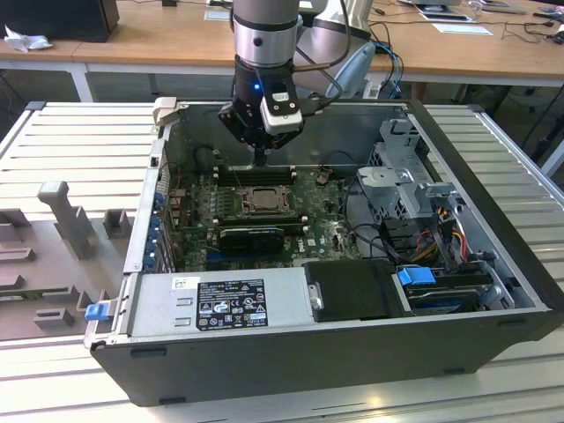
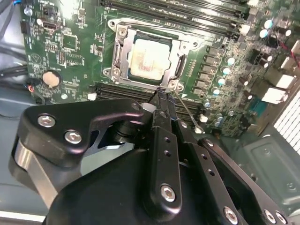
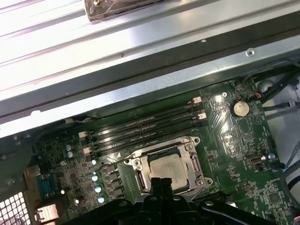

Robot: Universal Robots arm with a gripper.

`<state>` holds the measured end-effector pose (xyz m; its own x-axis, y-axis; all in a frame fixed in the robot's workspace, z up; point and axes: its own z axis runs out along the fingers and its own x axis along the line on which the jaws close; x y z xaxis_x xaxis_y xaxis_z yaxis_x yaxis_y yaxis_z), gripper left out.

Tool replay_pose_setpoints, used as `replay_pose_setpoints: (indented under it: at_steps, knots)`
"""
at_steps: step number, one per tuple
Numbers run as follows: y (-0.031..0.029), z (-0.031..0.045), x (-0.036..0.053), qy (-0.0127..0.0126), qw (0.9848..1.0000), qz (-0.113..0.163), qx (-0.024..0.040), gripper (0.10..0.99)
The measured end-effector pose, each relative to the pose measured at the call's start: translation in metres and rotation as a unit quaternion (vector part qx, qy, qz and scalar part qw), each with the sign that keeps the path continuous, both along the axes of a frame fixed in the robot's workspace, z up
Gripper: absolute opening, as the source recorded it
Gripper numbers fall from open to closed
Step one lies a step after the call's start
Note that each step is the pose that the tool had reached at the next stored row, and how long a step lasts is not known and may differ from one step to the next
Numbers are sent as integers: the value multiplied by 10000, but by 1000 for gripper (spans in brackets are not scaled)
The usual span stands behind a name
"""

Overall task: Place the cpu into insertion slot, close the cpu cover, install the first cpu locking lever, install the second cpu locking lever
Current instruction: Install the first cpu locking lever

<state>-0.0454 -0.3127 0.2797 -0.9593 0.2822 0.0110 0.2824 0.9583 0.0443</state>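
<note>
Second wrist view | cpu [image 2: 149,61] seated, cover [image 2: 123,58] looks flat around cpu | gripper [image 2: 161,96] fingers pressed together, tip just beside cpu at cover's corner | lever [image 2: 188,113] juts loose near cpu | I'd push lever slowly, ready for slip.

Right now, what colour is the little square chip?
The chip is pale beige-silver, clearest in the second wrist view.
</note>
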Motion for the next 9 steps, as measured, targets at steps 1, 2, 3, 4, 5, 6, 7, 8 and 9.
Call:
replay_pose_setpoints:
  at_steps: [1,2,3,4,5,6,7,8,9]
  knots:
    - [0,0,0,0,10000,58,0,106]
    - [0,0,0,0,9999,132,0,106]
    - [0,0,0,0,9998,203,0,106]
    - [0,0,0,0,9997,261,0,106]
    - [0,0,0,0,9994,352,0,106]
    - [0,0,0,0,9992,403,0,106]
    - [0,0,0,0,9989,462,0,106]
    - [0,0,0,0,9985,555,0,106]
    - [0,0,0,0,9981,613,0,106]
